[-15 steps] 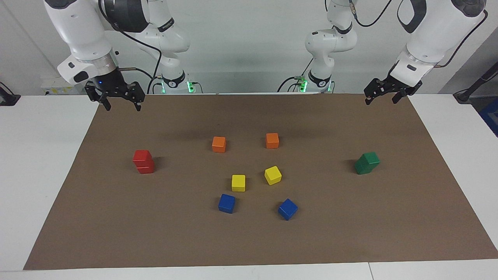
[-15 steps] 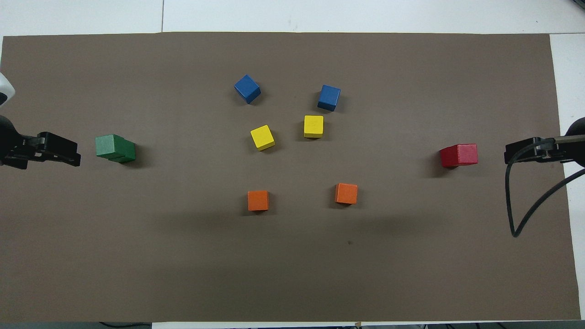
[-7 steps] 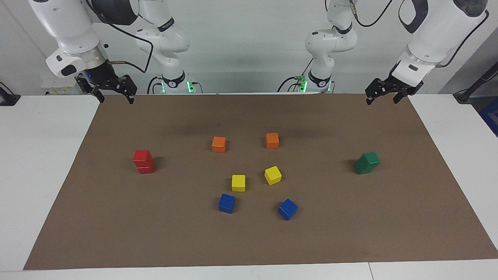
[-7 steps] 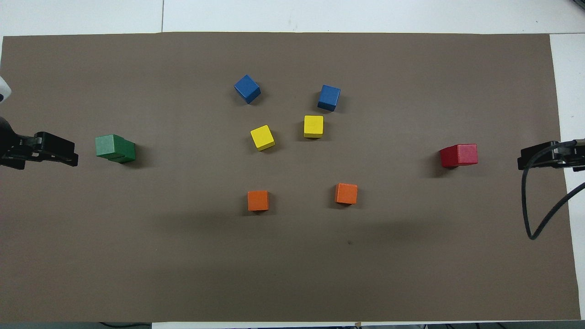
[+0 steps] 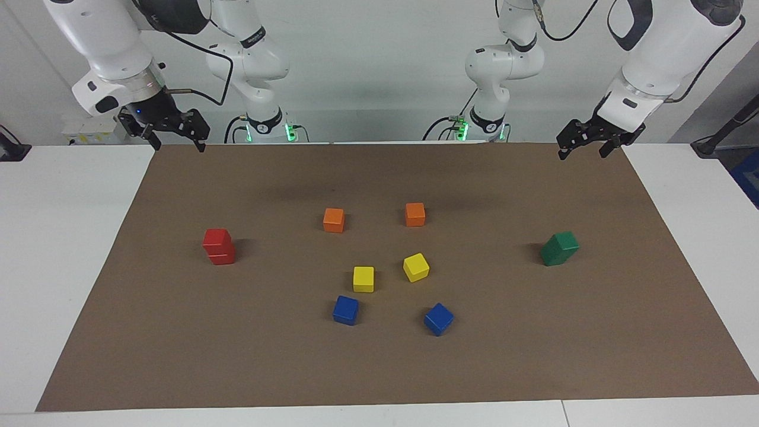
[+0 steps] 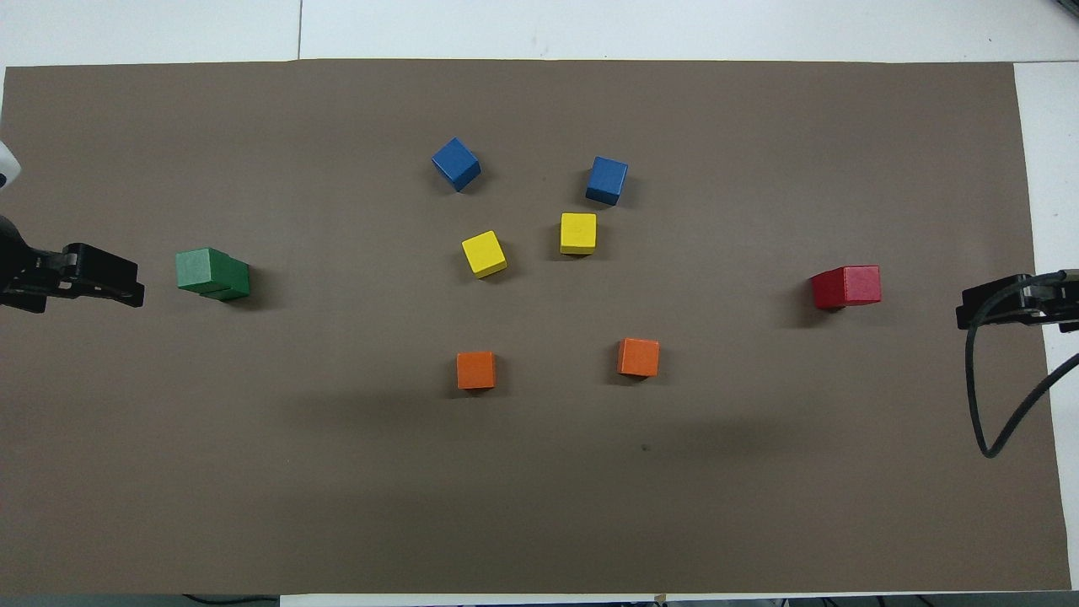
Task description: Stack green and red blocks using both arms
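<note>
Left claw point(image 5: 583, 146) raised near the middle of the brown mat's short edge at the left arm's end, fingers apart, holding nothing. Right claw point(image 5: 173, 139) raised near the middle of the short edge at the right arm's end, fingers likewise apart and empty.

Nearest the robots on the surface point(image 5: 59, 237): two orange cubes point(image 5: 334, 220) point(image 5: 415, 214), side by side in the middle, well apart from both claws. Next, level with each other toward either short edge: red stack point(image 5: 218, 246), one red block on another, at the right arm's end; green stack point(image 5: 559, 248), upper block sitting slightly askew on the lower, at the left arm's end. Farther out, mid-mat: two yellow cubes point(image 5: 363, 279) point(image 5: 416, 267). Farthest: two blue cubes point(image 5: 345, 310) point(image 5: 439, 319). Nothing touching either stack.
</note>
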Controlling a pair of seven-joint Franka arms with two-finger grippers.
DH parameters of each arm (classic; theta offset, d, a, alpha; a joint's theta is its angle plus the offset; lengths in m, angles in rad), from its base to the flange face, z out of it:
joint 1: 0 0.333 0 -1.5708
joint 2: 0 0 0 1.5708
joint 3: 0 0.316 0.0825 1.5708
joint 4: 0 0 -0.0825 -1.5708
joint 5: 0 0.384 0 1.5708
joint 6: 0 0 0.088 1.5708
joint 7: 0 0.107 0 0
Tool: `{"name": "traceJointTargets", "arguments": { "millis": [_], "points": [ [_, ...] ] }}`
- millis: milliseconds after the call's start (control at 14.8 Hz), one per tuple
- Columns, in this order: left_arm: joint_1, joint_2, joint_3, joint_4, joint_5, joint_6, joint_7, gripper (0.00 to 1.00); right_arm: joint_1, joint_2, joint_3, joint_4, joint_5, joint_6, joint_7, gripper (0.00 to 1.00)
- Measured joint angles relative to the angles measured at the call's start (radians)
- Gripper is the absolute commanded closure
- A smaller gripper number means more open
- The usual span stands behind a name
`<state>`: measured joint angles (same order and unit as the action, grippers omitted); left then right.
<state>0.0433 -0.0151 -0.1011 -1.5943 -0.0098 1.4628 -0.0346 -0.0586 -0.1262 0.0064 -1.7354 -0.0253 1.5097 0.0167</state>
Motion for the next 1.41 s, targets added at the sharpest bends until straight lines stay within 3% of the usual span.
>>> {"name": "traceJointTargets", "arguments": {
  "millis": [1415],
  "points": [
    [0.000, 0.000, 0.000, 0.000, 0.000, 0.000, 0.000, 0.00, -0.003, 0.000, -0.007, -0.018, 0.000, 0.044, 0.000, 0.00]
  ]
}}
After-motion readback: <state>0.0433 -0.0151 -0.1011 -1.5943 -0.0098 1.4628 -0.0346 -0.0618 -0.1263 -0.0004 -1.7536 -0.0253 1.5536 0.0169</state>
